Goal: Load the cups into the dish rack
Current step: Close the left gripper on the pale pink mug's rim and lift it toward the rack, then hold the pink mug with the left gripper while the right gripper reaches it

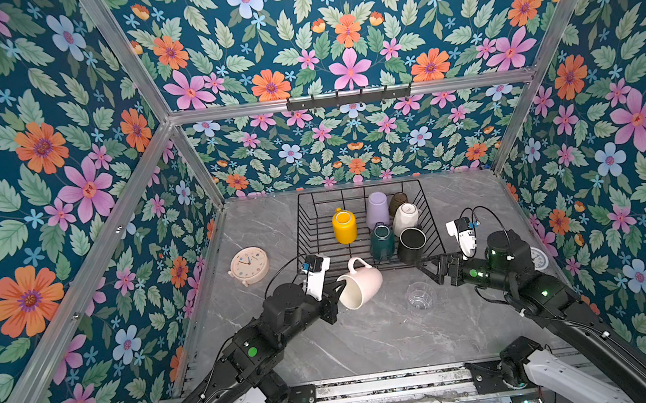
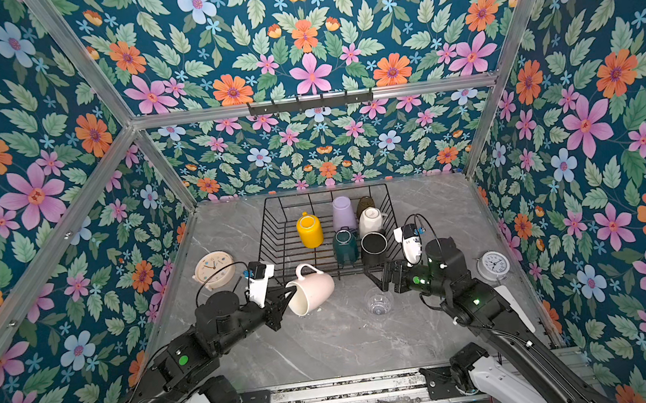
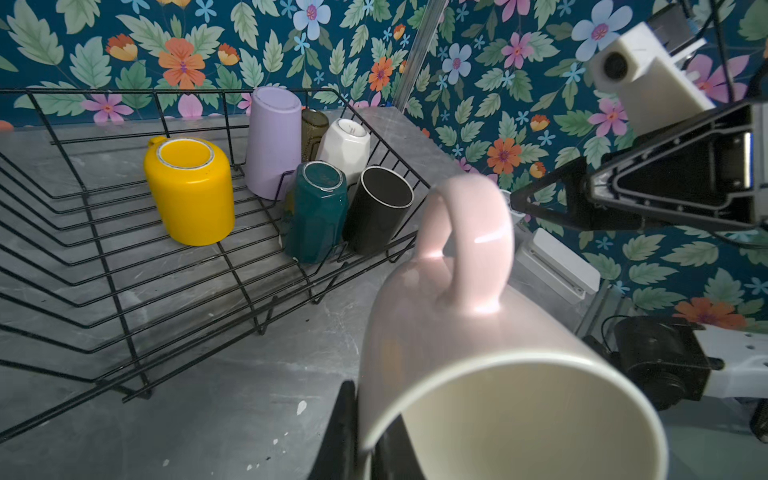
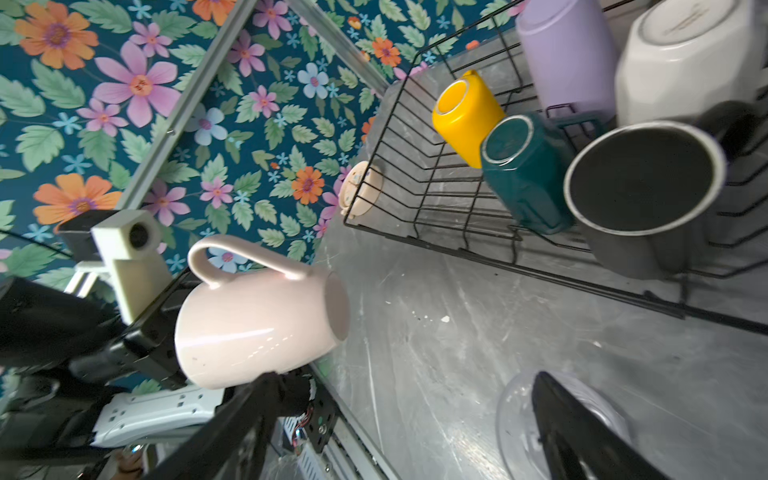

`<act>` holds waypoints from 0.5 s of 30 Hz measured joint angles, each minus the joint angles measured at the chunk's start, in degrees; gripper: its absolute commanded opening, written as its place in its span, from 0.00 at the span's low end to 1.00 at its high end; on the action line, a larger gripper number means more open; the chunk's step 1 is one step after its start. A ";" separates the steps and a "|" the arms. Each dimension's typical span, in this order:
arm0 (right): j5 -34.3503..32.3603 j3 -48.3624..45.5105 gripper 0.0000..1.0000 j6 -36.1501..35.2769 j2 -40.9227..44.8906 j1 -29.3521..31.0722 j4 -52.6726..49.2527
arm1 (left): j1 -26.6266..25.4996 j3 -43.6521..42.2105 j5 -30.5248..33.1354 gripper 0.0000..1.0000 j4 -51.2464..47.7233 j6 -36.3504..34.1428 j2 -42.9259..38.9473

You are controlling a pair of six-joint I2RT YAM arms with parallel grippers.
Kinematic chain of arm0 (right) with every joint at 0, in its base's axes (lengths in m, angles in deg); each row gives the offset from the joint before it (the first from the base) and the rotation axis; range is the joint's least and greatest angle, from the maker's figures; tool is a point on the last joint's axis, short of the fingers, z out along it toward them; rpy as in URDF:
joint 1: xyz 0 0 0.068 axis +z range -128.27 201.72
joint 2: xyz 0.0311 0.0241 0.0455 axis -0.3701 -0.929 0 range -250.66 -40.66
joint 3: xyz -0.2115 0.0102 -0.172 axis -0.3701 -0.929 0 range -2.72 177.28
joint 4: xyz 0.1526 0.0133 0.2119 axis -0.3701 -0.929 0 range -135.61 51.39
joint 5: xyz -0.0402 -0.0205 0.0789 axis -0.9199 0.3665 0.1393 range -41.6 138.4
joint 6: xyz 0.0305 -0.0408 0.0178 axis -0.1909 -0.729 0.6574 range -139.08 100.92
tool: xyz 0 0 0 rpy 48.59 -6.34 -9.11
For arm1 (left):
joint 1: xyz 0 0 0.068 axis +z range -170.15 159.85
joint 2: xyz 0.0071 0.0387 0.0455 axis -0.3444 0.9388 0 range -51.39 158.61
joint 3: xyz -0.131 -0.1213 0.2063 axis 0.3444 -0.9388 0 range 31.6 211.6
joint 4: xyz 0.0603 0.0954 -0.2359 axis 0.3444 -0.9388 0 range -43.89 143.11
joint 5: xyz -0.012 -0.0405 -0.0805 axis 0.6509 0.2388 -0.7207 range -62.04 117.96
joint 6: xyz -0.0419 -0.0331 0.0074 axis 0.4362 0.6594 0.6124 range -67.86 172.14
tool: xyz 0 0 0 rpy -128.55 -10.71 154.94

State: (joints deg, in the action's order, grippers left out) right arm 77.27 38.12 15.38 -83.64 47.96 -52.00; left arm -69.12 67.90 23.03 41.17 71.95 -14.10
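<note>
Dish rack (image 1: 318, 245) holds six cups already, so where's the pale-pink mug (image 1: 360, 283)? (poster A)

Held up off the tabletop (image 1: 373, 351), left hand (image 1: 340, 288) pinched on its rim, base aimed at 2 o'clock. Free rack floor is at 12. Clear glass (image 1: 421, 295) sits at 6 o'clock of the wide-open, empty right hand (image 1: 427, 273). (poster B)

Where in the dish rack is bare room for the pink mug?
Free in the dish rack: between left wall and yellow mug, and between that mug and the near rim. Crowded: right side, five cups packed together.
</note>
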 measured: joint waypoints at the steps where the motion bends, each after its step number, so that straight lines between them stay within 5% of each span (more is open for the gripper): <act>1: 1.25 -0.15 0.94 0.15 -0.31 0.00 1.38 | 0.87 -0.20 -1.36 0.00 1.01 0.07 0.00; 15: 12.20 -1.79 0.94 3.28 -6.49 0.09 19.21 | 13.66 -5.27 -26.18 0.00 19.26 7.58 2.95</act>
State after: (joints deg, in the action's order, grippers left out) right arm 89.46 36.33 18.66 -90.13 48.05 -32.79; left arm -55.46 62.63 -3.16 60.42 79.53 -11.14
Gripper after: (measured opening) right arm 0.941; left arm 0.094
